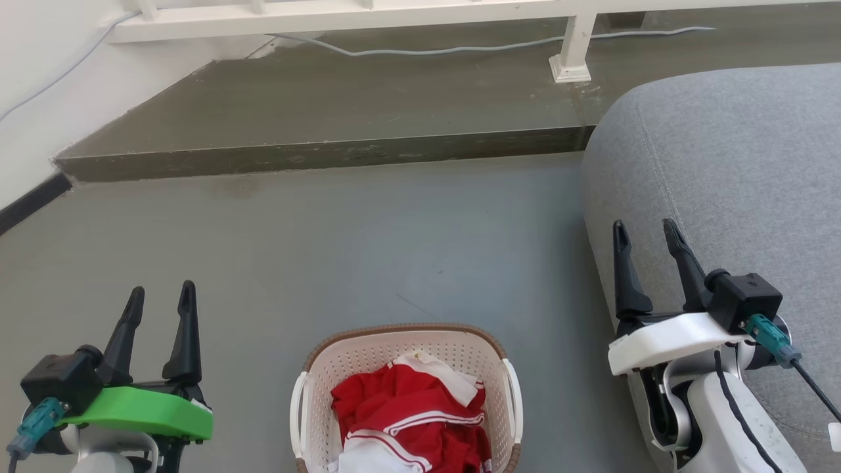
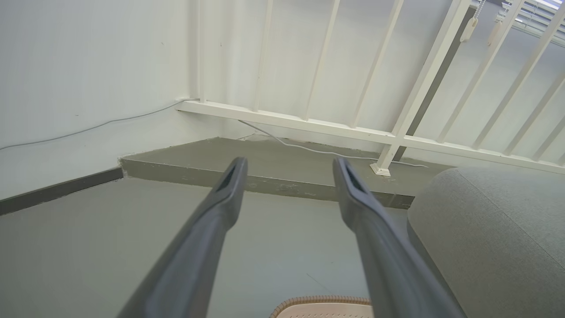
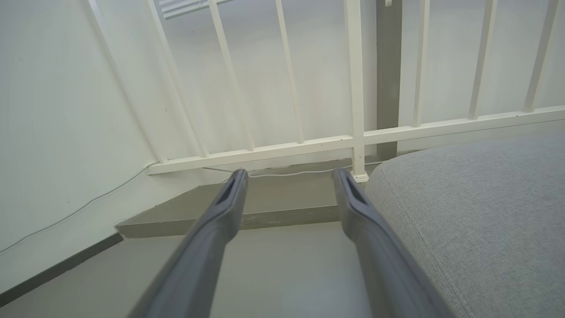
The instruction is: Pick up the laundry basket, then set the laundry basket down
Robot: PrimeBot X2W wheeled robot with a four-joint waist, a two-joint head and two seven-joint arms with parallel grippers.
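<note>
Both arms low, tips pointing forward.
I read left gripper (image 1: 163, 287) and right gripper (image 1: 643, 225) both parted; green shell (image 1: 141, 410) behind left fingers (image 1: 186, 335), white shell (image 1: 663, 338) behind right.

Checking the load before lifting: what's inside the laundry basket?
The laundry basket holds heaped red-and-white clothes. Whatever lies beneath them is covered, and the basket's near end is out of frame.

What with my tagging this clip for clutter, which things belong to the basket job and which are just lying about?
Belongs to the job: laundry basket, red-and-white clothes in it, left end effector, right end effector, both open.
Just lying about: grey upholstered seat, white cable, white railing, raised step.
</note>
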